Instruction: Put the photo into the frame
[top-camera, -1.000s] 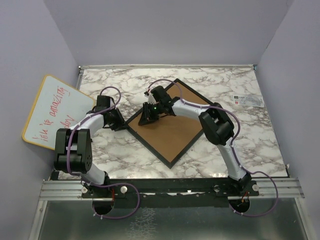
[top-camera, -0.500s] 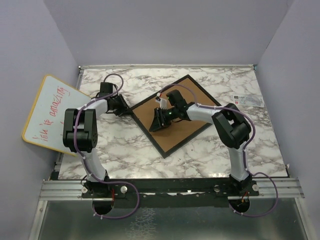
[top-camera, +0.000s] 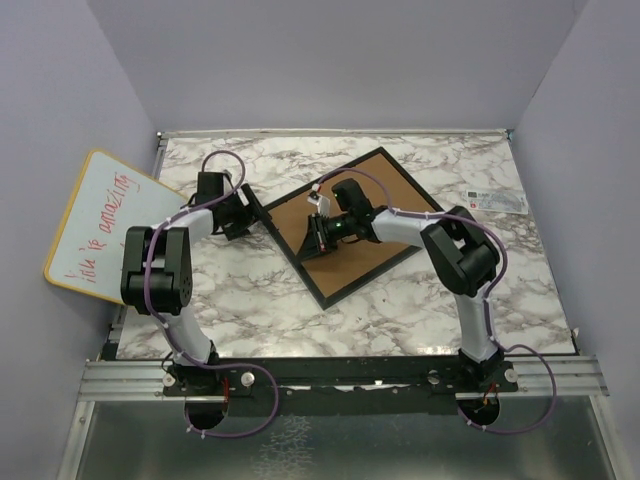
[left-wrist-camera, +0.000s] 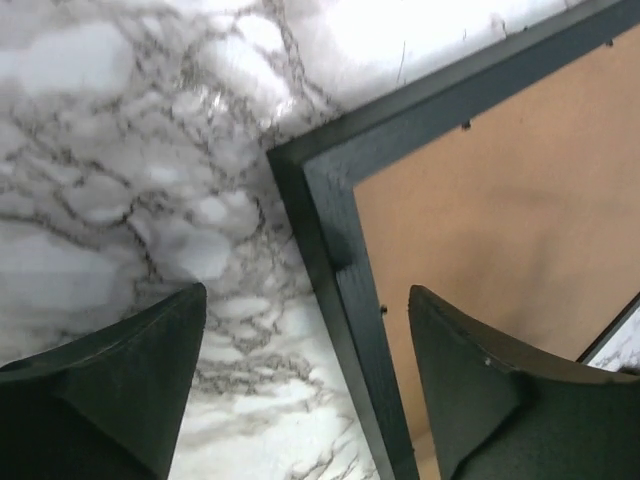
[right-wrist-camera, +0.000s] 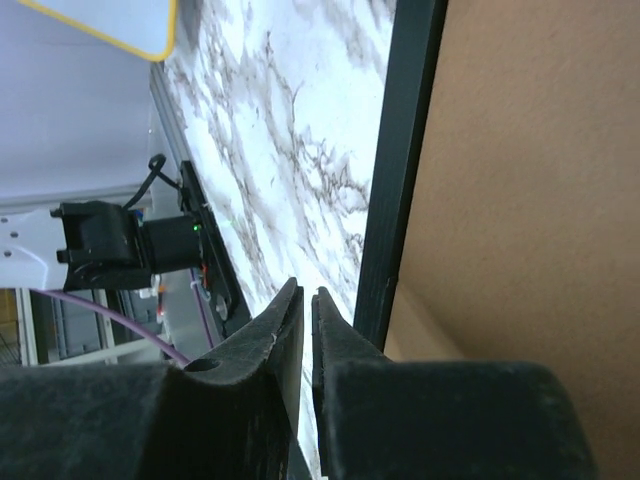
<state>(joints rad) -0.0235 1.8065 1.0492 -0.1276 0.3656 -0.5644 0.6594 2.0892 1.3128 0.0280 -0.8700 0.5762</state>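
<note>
The black frame (top-camera: 301, 268) lies face down on the marble table, turned at an angle, its brown backing board (top-camera: 350, 265) upward. My left gripper (top-camera: 248, 212) is at the frame's left corner. In the left wrist view it (left-wrist-camera: 305, 295) is open, with the frame's rim (left-wrist-camera: 340, 250) running below and between the fingers, gripped by neither. My right gripper (top-camera: 318, 238) hovers over the board near the left rim. In the right wrist view it (right-wrist-camera: 308, 295) is shut with nothing in it, beside the rim (right-wrist-camera: 400, 170). The photo is out of view.
A yellow-rimmed whiteboard (top-camera: 110, 225) with red writing leans off the table's left edge. A small flat packet (top-camera: 495, 200) lies at the back right. Grey walls close in the table on three sides. Bare marble (top-camera: 250, 300) shows in front of the frame.
The frame has turned and slid toward the back. My left gripper has opened wide at the frame's corner. My right gripper has stayed shut over the backing board.
</note>
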